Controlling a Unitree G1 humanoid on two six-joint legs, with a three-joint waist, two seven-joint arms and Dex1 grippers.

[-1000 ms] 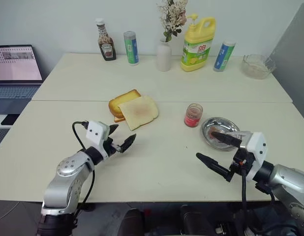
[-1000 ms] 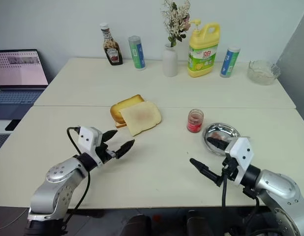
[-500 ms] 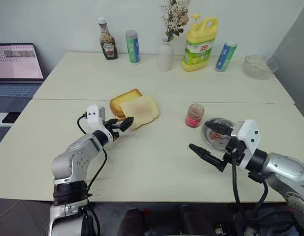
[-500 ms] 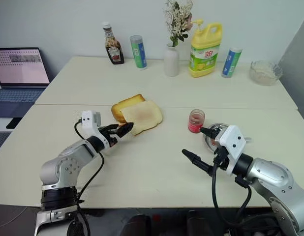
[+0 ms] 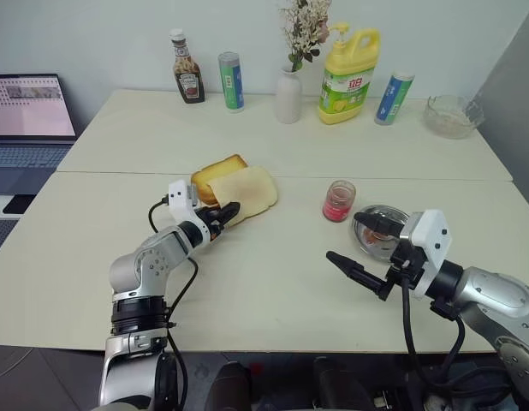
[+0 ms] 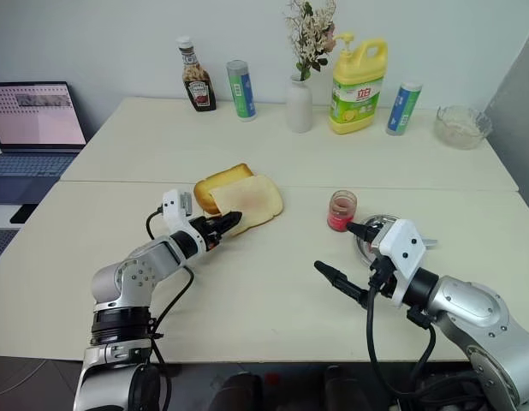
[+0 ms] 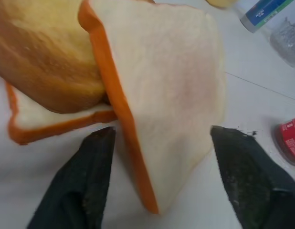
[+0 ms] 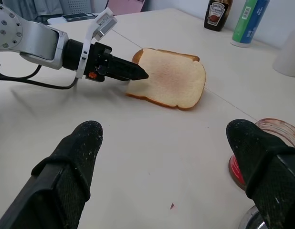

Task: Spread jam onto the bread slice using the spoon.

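Note:
The bread slice (image 5: pixel 246 190) lies tilted at mid-table, pale with a light brown centre, leaning on a thicker golden toast (image 5: pixel 215 175). My left gripper (image 5: pixel 231 209) is at the slice's near-left corner. In the left wrist view its two fingers (image 7: pixel 97 162) stand apart on either side of that corner of the bread slice (image 7: pixel 171 95), not pressing it. The jam (image 5: pixel 337 199) is in a small glass jar to the right. My right gripper (image 5: pixel 347 237) hovers open near the steel dish (image 5: pixel 380 231) and hides much of it. I can make out only part of the spoon.
Along the far edge stand a ketchup bottle (image 5: pixel 186 68), a green can (image 5: pixel 229 82), a white vase (image 5: pixel 288 96), a yellow detergent bottle (image 5: pixel 348 75), a blue can (image 5: pixel 390 98) and a glass bowl (image 5: pixel 451 116). A laptop (image 5: pixel 29 120) sits at the left.
My left gripper has moved forward to the bread slice's corner, rolled, and its fingers have narrowed around the edge. The right gripper has stayed open in nearly the same place.

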